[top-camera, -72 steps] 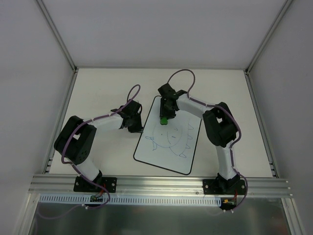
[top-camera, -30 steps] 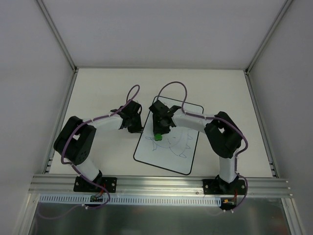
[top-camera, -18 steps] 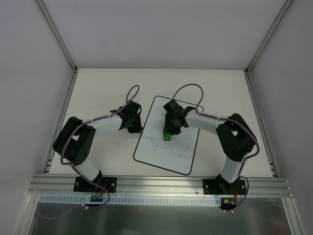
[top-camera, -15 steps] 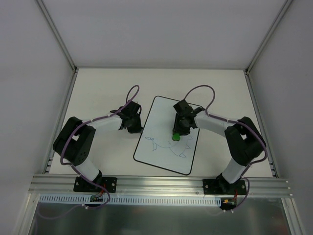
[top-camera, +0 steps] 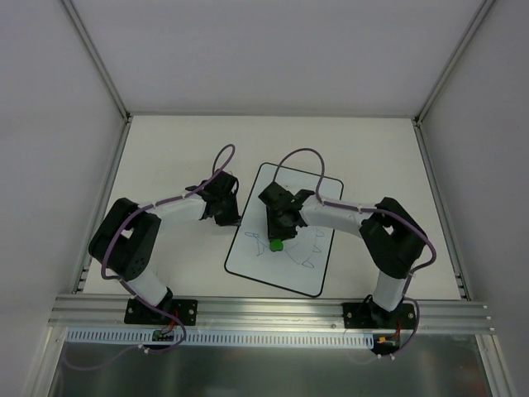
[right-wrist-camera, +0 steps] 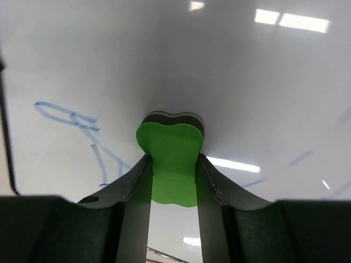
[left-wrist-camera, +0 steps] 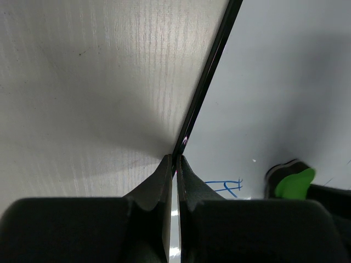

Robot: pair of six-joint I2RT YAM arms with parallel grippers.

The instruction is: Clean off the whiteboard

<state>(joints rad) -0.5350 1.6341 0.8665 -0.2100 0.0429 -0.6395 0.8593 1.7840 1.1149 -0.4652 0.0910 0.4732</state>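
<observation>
The whiteboard (top-camera: 273, 269) lies flat on the table, slightly skewed, with blue doodle lines (top-camera: 307, 261) left on its near half. My right gripper (top-camera: 276, 240) is over the board's lower left, shut on a green eraser (top-camera: 276, 245) whose dark felt presses on the board. The right wrist view shows the eraser (right-wrist-camera: 170, 139) between the fingers (right-wrist-camera: 137, 181), the whiteboard (right-wrist-camera: 247, 71) and blue strokes (right-wrist-camera: 71, 118) to its left. My left gripper (top-camera: 227, 217) is shut, its tips (left-wrist-camera: 175, 160) on the board's black left edge; the whiteboard (left-wrist-camera: 274, 82) and eraser (left-wrist-camera: 293, 183) show to its right.
The cream table (top-camera: 165, 157) is boxed in by white walls with metal posts at the left, back and right. An aluminium rail (top-camera: 264, 310) runs along the near edge by the arm bases. Purple cables (top-camera: 297, 153) loop above both wrists.
My right gripper has swept the eraser back and forth over the board and now sits further left and nearer. Much of the drawing's upper part is gone. The left gripper has not moved.
</observation>
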